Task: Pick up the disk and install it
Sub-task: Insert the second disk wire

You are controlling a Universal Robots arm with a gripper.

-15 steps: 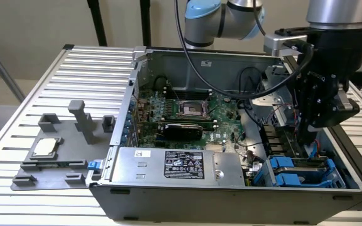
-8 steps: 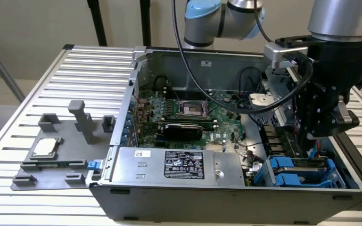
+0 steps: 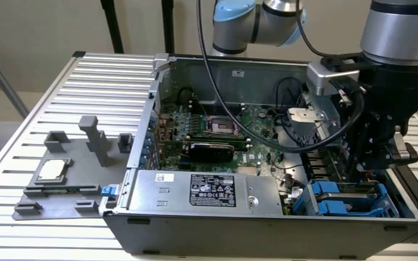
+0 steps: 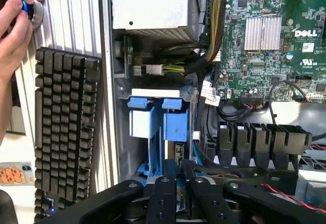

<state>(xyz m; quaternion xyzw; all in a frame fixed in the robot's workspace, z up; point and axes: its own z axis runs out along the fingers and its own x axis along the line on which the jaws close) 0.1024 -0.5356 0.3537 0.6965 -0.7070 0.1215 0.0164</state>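
**Disk in the fingers, by the drive bay**

Disk (image 4: 178, 158) shows edge-on in the wrist view, a thin slab with a blue strip along one side. It sits right between the black fingers (image 4: 164, 196), standing upright. Fingers are nearly together, clamped on it as far as I can tell.

Gripper (image 4: 179, 177) hangs just beside the blue drive cage (image 4: 155, 119), whose two blue tabs stick up. In the exterior view the gripper (image 3: 369, 163) is down inside the open computer case (image 3: 194, 239) at the exterior view's right. It's just behind the cage (image 3: 347, 198), well to the right of the power supply (image 3: 202, 190). Motherboard (image 3: 216, 125) is further back in the case.

Case sits on the slatted bench (image 3: 100, 76). Grey fixture (image 3: 71, 190) is right up against the case on the exterior view's left, with a small silver chip (image 3: 53, 169) lying on it.

Wrist view also shows a black keyboard (image 4: 63, 127) beside the case and a person's hand (image 4: 12, 25) on a round knob (image 4: 31, 11).
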